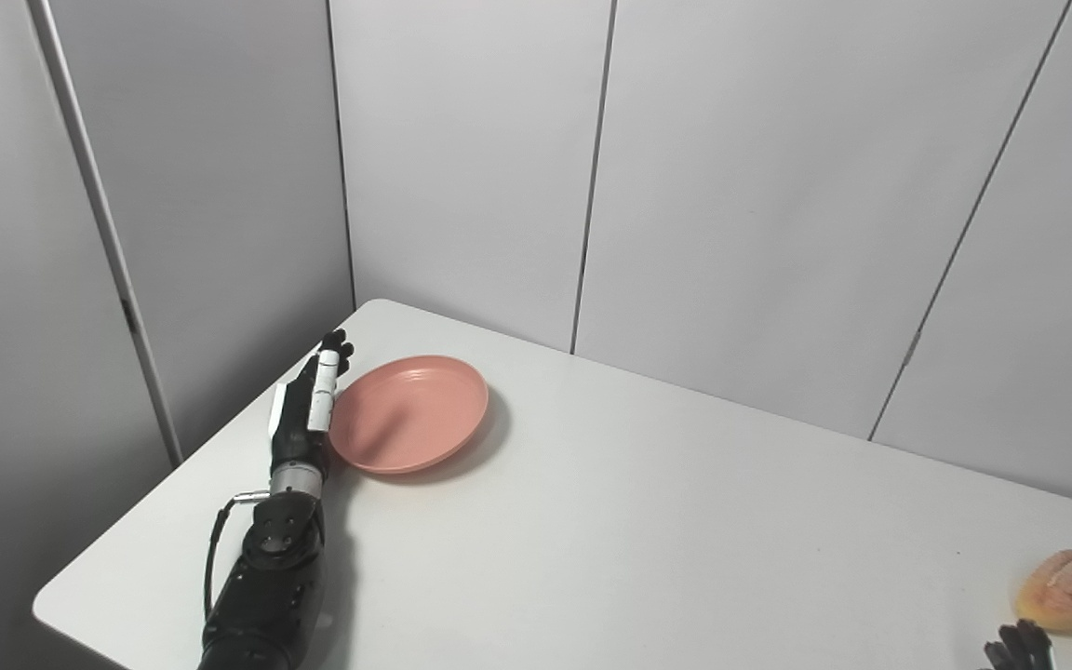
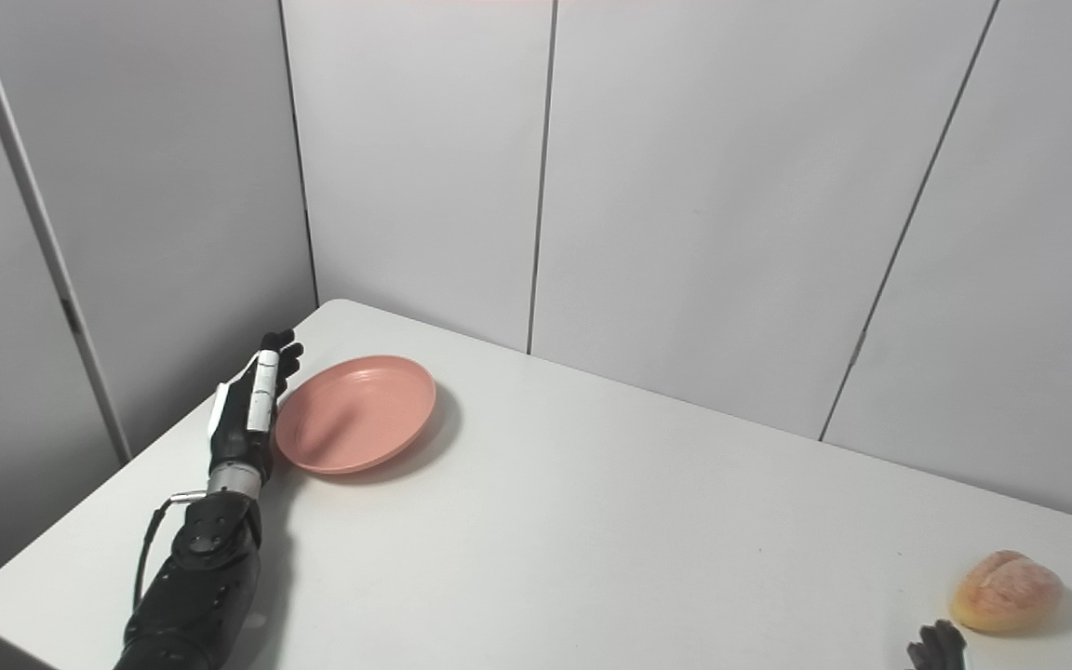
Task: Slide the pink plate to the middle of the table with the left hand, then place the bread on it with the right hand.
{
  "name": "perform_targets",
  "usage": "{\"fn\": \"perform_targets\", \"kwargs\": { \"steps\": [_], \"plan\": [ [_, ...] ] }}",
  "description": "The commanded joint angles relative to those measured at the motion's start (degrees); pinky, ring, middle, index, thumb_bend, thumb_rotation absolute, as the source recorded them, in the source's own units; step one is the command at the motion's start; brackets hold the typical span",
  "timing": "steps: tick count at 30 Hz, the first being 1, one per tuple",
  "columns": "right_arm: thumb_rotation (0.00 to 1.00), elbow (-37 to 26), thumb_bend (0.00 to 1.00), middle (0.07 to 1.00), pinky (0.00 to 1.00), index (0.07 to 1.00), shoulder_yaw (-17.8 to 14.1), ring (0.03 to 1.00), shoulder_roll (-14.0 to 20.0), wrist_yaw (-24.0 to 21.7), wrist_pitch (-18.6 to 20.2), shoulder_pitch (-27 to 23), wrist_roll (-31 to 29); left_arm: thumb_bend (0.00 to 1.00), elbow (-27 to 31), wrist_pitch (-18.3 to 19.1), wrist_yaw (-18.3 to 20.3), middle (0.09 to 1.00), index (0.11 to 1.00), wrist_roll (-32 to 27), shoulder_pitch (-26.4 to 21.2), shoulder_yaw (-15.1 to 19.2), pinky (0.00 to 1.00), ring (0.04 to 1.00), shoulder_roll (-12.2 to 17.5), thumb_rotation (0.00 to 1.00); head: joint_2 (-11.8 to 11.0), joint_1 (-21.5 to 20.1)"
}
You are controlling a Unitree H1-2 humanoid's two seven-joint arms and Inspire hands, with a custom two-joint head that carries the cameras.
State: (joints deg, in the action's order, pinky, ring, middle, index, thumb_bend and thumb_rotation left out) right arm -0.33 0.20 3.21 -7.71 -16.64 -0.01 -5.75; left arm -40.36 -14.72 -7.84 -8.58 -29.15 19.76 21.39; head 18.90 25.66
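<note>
The pink plate (image 1: 408,413) is sitting on the white worktop (image 1: 648,521) near its far left corner, and the left robot hand (image 1: 311,408) is standing edge-on against the plate's left rim — fingers straight and together, pointing away from the robot, holding nothing. So the plate is lying directly to the right of that flat palm, and the middle of the worktop is lying further right of the plate along the same line; a sideways push from this robot hand looks like the move that fits. The bread (image 2: 1006,578), a round golden roll, is resting well apart from the plate, far off to its right at the right side of the view. The right robot hand (image 2: 938,646) is showing only dark fingertips just beside the bread — I cannot tell how far open it is.
</note>
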Motion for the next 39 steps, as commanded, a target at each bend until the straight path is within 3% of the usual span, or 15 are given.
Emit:
{"fn": "perform_targets", "kwargs": {
  "steps": [1, 7, 34, 39],
  "plan": [
    [0.85, 0.2, 0.7, 1.0, 1.0, 1.0, 0.4, 1.0, -0.6, 0.0, -0.2, 0.6, -0.7, 0.73, 1.7, -1.3, 0.6, 0.879, 0.853, -0.1, -1.7, -0.5, 1.0, 0.921, 0.7, 1.0, 0.0, 0.0],
    [0.85, 0.1, 0.69, 1.0, 1.0, 1.0, 0.4, 1.0, -0.7, 0.1, 0.3, 0.6, -0.8, 0.76, 1.1, -2.1, 3.4, 0.887, 0.85, -1.2, -1.1, -1.7, 0.97, 0.918, 0.6, 1.0, 0.0, -0.1],
    [0.85, 0.3, 0.68, 1.0, 1.0, 1.0, 0.6, 1.0, -1.0, 0.7, -0.4, 0.5, -0.2, 0.73, 2.6, 0.4, 3.5, 0.907, 0.861, -1.6, -2.6, -4.2, 1.0, 0.941, -2.8, 1.0, 0.3, -1.1],
    [0.84, -0.8, 0.7, 1.0, 1.0, 1.0, 0.7, 1.0, -1.0, 0.9, 1.3, 0.7, 0.0, 0.74, 1.4, -1.1, 3.3, 0.896, 0.85, -0.9, -3.6, -5.0, 0.98, 0.923, -3.7, 1.0, 0.6, -1.5]
  ]
}}
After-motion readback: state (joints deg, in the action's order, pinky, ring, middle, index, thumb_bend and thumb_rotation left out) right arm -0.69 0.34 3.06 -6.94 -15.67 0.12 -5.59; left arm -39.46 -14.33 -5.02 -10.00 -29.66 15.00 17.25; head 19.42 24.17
